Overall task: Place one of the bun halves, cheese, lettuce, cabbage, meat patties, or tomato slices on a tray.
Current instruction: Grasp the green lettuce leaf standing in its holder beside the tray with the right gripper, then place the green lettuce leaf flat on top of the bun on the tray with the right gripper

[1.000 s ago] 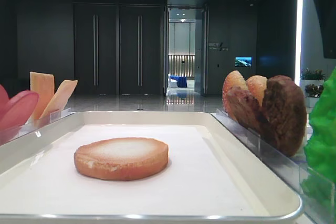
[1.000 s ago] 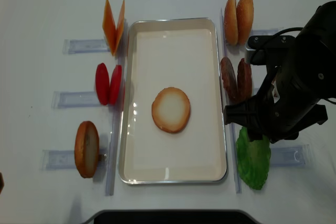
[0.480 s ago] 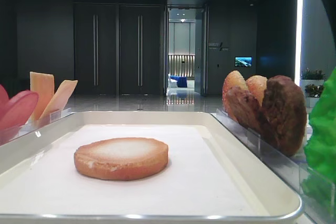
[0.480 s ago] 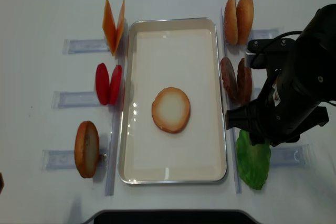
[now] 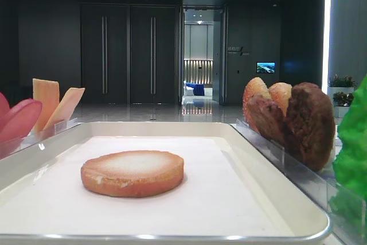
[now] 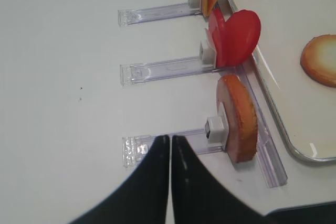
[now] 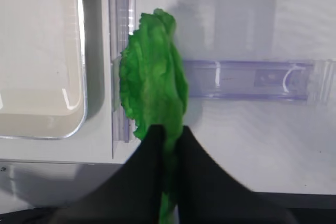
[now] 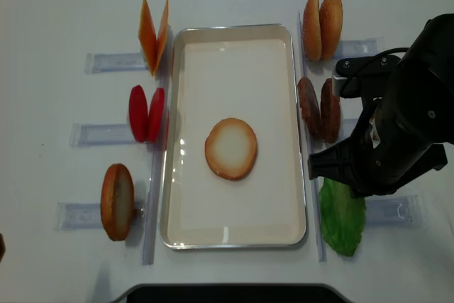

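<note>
Right now the tray (image 8: 234, 239) sits mid-surface, paper-lined, with 1 bun half (image 8: 231, 148) lying flat near its centre, pale face up.

Left of the tray, 3 clear holders stand in a column on the white surface (image 8: 57, 97): 2 cheese slices (image 8: 153, 35) leaning apart at the far end, 2 tomato slices (image 8: 146, 113) on edge in the middle, and 1 bun half on edge (image 8: 117, 201) at the near end.

Right of the tray, same arrangement: 2 upright bun halves (image 8: 322, 27) at the far end, 2 meat patties (image 8: 318, 108) on edge below them, and the lettuce (image 8: 342, 218) standing just beside the tray's near right corner, against a clear holder (image 7: 247, 80).

Right tool (image 7: 168, 145): its dark fingers (image 7: 149, 153) are closed on the upper edge of the lettuce, the green leaf pinched between them. The leaf is upright in its holder, not yet lifted as far as I can tell. From overhead, the black right arm (image 8: 404, 125) covers the leaf's far part.

Left tool (image 6: 170, 142): fingers pressed together, nothing between them, hovering over bare surface left of the tray, near the holder (image 6: 173, 145) of the lone on-edge bun half.
</note>
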`<state>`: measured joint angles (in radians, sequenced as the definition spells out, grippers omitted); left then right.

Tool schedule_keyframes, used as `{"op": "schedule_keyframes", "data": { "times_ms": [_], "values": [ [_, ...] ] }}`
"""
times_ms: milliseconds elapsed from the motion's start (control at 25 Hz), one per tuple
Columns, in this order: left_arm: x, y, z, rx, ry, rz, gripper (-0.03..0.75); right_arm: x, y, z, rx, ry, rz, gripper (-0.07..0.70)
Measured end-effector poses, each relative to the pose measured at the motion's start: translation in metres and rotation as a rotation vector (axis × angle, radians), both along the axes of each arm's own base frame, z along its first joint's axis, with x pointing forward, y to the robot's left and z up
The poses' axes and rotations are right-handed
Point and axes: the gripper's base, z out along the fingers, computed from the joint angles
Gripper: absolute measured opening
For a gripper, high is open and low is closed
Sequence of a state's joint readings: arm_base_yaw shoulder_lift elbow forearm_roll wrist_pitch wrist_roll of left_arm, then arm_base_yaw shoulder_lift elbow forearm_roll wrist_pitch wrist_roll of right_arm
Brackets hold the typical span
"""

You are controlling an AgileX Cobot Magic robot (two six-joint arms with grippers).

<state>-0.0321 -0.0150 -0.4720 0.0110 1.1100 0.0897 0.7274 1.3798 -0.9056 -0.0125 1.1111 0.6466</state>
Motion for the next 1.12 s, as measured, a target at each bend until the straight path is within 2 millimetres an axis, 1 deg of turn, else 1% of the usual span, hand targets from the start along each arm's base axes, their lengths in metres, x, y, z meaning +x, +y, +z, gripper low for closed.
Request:
{"op": "schedule_keyframes", "data": {
  "times_ms": [120, 240, 440, 520, 600, 800, 1000, 1120],
  "values": [
    [0.000, 0.000, 0.000, 0.000, 0.000, 0.000, 0.000, -0.001, 0.001, 0.001, 0.007, 0.007, 0.017, 0.025],
    [0.000, 0.000, 0.000, 0.000, 0.000, 0.000, 0.000, 0.003, 0.005, 0.010, 0.025, 0.003, 0.043, 0.025],
    [0.000, 0.000, 0.000, 0.000, 0.000, 0.000, 0.000, 0.013, 0.015, 0.047, 0.081, -0.057, 0.078, 0.024],
    [0.000, 0.000, 0.000, 0.000, 0.000, 0.000, 0.000, 0.016, 0.018, 0.060, 0.105, -0.087, 0.084, 0.024],
    [0.000, 0.000, 0.000, 0.000, 0.000, 0.000, 0.000, 0.019, 0.020, 0.068, 0.122, -0.111, 0.087, 0.024],
    [0.000, 0.000, 0.000, 0.000, 0.000, 0.000, 0.000, 0.022, 0.017, 0.071, 0.120, -0.121, 0.083, 0.024],
    [0.000, 0.000, 0.000, 0.000, 0.000, 0.000, 0.000, 0.039, 0.004, 0.075, 0.145, -0.170, 0.050, 0.023],
    [0.000, 0.000, 0.000, 0.000, 0.000, 0.000, 0.000, 0.044, 0.006, 0.075, 0.192, -0.178, 0.060, 0.023]
  ]
}}
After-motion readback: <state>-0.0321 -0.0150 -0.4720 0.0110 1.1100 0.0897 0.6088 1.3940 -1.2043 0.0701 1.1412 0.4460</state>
